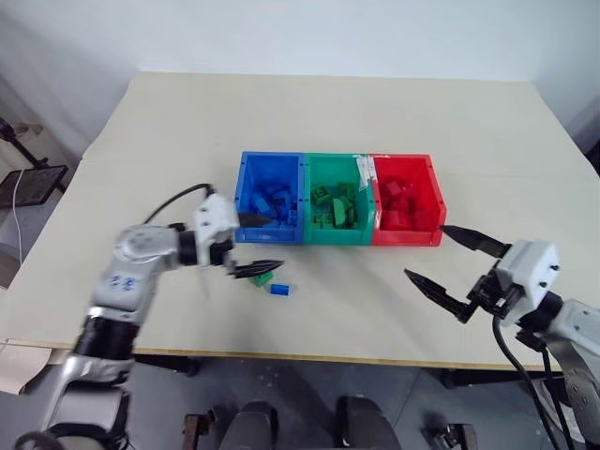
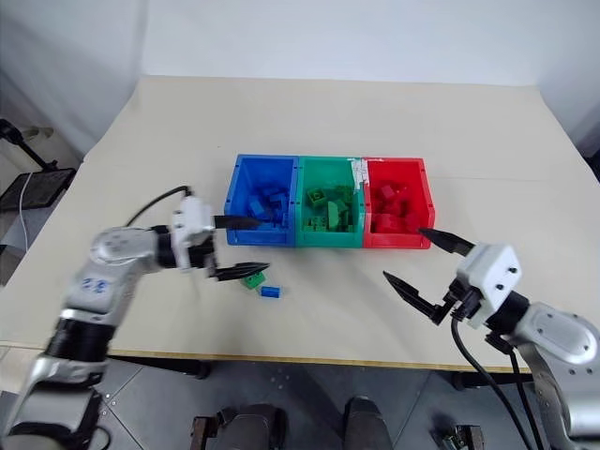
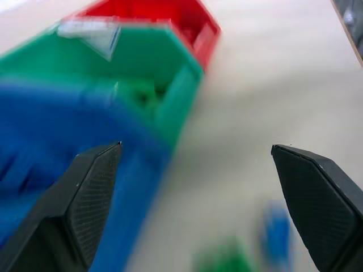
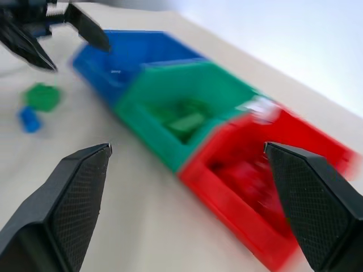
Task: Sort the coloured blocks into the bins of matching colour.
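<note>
Three bins stand in a row mid-table: a blue bin (image 1: 267, 232), a green bin (image 1: 333, 157) and a red bin (image 1: 408, 236), each holding blocks of its own colour. Two loose blocks lie in front of the blue bin: a green block (image 1: 263, 278) and a blue block (image 1: 278, 289). My left gripper (image 1: 274, 244) is open and empty. It hovers at the blue bin's front wall, just above the green block. My right gripper (image 1: 425, 250) is open and empty in front of the red bin's right corner. The right wrist view has the green block (image 4: 41, 96) and blue block (image 4: 28, 119) below the left gripper (image 4: 79, 56).
The bins sit on a beige table (image 1: 187, 131) with wide bare surface behind and to both sides. White tape (image 1: 363, 167) marks the rim between the green and red bins. The table's front edge (image 1: 328, 356) runs close below the grippers.
</note>
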Tool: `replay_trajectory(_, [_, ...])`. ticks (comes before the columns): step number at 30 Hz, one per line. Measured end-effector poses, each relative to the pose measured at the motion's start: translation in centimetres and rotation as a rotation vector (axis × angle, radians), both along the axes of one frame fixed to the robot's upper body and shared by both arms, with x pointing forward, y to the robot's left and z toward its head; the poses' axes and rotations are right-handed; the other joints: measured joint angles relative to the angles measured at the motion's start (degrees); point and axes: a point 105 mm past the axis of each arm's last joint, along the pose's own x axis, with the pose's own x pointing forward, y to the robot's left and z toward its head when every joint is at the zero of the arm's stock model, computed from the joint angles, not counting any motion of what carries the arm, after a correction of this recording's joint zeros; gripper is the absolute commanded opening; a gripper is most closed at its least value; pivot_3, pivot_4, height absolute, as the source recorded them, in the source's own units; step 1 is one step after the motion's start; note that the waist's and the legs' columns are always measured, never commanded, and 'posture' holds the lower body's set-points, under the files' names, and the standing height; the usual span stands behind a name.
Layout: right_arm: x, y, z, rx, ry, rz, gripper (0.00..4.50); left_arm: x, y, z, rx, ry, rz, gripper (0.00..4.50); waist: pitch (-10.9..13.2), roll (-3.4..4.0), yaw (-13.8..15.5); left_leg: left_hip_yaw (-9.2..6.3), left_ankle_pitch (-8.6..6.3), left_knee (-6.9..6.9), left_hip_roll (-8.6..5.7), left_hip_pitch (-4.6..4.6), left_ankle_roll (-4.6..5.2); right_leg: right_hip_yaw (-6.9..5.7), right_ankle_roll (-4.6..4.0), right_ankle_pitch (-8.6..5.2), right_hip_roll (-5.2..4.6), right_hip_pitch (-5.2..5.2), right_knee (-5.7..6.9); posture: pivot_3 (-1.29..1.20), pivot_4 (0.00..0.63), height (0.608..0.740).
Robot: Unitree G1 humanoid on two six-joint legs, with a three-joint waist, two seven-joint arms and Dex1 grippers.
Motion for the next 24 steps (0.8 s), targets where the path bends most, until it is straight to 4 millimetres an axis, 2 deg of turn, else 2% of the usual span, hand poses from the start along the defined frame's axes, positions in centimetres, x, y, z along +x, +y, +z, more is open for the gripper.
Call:
replay_trajectory(4, [0.4,1.2,-0.9,-0.051,0.052,0.134,4.5,-1.0,5.2,-0.6,0.026,0.032,0.109,4.49,0.01,-0.01,0.15,0.03,-0.03,-0.01,-0.01,0.0,0.05,-0.01,0.0,0.0,-0.02,-0.01,0.02,0.0,0.15,0.74])
replay_trajectory(6, [0.4,1.6,-1.2,-0.066,0.057,0.169,4.5,-1.1,6.9,-0.5,0.012,0.06,0.158,4.49,0.01,-0.02,0.28,0.0,-0.03,-0.01,-0.02,-0.02,0.05,-0.05,0.0,0.0,-0.01,-0.01,0.02,0.0,0.15,0.74])
replay_trajectory(8, [0.5,1.5,-1.5,-0.069,0.068,0.177,4.5,-1.4,7.1,-0.4,0.017,0.071,0.144,4.49,0.01,-0.02,0.7,-0.01,-0.04,0.0,-0.02,-0.02,0.07,-0.05,0.0,0.0,-0.05,0.01,0.02,0.0,0.15,0.74])
replay_trajectory(12, [0.3,1.5,-2.1,-0.07,0.089,0.184,4.5,-2.8,4.4,-1.4,0.09,0.13,-0.022,4.49,0.01,-0.02,0.75,0.0,-0.05,0.01,-0.02,-0.03,0.1,-0.04,0.0,0.0,-0.12,0.01,0.04,0.0,0.15,0.74])
replay_trajectory(14, [0.0,1.0,-2.6,-0.074,0.115,0.167,4.5,-2.8,2.8,-2.1,0.173,0.162,-0.073,4.49,0.01,-0.02,0.9,0.0,-0.05,0.01,-0.14,-0.05,0.1,-0.07,0.0,0.0,-0.08,0.01,0.05,0.0,0.15,0.74])
replay_trajectory(17, [-0.5,0.0,-3.3,-0.091,0.173,0.138,4.5,-2.7,-0.1,-1.5,0.254,0.155,-0.17,4.49,0.02,-0.03,0.8,0.05,-0.05,0.02,-0.14,-0.07,0.1,-0.04,0.0,0.0,-0.02,0.01,0.03,0.0,0.15,0.74])
replay_trajectory(20, [-1.3,-0.3,-3.7,-0.095,0.225,0.131,4.5,-2.7,-4.3,-0.7,0.392,0.089,-0.276,4.49,0.01,-0.01,0.78,0.08,-0.05,0.03,-0.14,-0.05,0.1,0.01,0.01,0.0,0.0,0.02,0.05,0.0,0.15,0.74])
replay_trajectory(24, [-2.5,-0.1,-4.2,-0.092,0.274,0.137,4.5,-2.2,-6.8,-2.6,0.496,0.085,-0.279,4.49,0.01,-0.02,-0.04,0.15,-0.05,-0.04,-0.02,-0.03,0.1,0.04,0.01,0.0,0.15,-0.06,0.05,0.0,0.15,0.74])
